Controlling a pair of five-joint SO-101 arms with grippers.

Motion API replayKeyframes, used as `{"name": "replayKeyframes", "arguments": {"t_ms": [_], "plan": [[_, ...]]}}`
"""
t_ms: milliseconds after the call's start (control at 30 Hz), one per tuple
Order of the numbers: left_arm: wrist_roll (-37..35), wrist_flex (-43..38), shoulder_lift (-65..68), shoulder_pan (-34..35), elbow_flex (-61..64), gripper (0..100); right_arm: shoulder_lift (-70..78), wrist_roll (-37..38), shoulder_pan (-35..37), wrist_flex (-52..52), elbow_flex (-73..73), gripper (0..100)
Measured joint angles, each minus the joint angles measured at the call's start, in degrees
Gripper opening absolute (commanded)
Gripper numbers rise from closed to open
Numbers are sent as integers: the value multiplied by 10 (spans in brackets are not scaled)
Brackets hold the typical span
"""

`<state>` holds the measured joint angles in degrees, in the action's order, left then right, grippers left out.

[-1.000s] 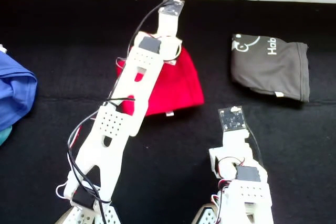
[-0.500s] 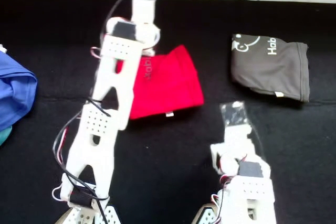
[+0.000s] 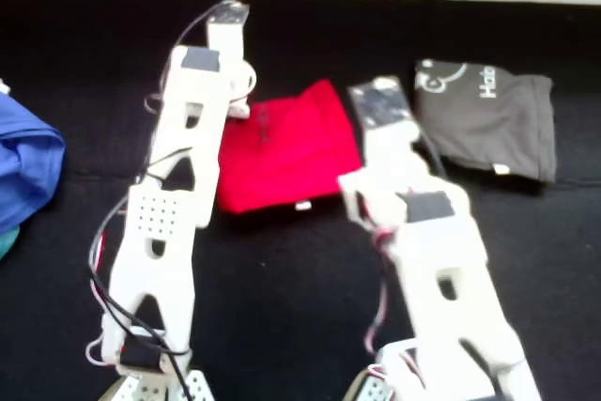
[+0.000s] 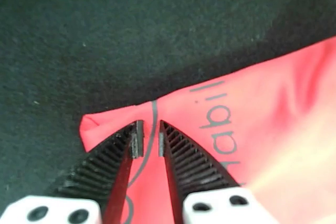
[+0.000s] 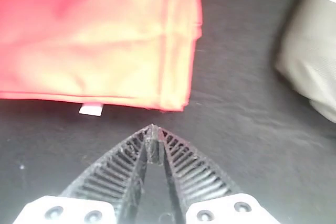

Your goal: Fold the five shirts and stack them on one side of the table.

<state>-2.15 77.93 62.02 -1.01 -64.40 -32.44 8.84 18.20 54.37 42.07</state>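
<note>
Black cloth (image 3: 310, 307) lies bare between my two arms. The folded red shirt (image 3: 282, 143) sits mid-table, with the grey shirt (image 3: 488, 119) near it and the blue shirt (image 3: 28, 166) at the table's left edge. My left gripper (image 4: 148, 139), fingers narrowly apart, hangs over the red shirt's corner. My right gripper (image 5: 152, 142), fingers together, hangs over cloth just short of the shirt's edge.
</note>
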Motion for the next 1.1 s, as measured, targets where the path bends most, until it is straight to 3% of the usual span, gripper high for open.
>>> {"name": "replayKeyframes", "arguments": {"t_ms": [200,400,633,867,1100], "plan": [[0,-10,0,14,4,67,191,0,12,-71,-28,6],[0,-11,5,45,4,67,311,0,-33,-112,-40,6],[-1,-11,11,55,4,67,299,0,-50,-114,-41,6],[1,-1,-36,29,5,67,173,0,-56,-76,-41,6],[1,130,-164,-4,5,67,147,-2,-61,-70,-114,6]]}}
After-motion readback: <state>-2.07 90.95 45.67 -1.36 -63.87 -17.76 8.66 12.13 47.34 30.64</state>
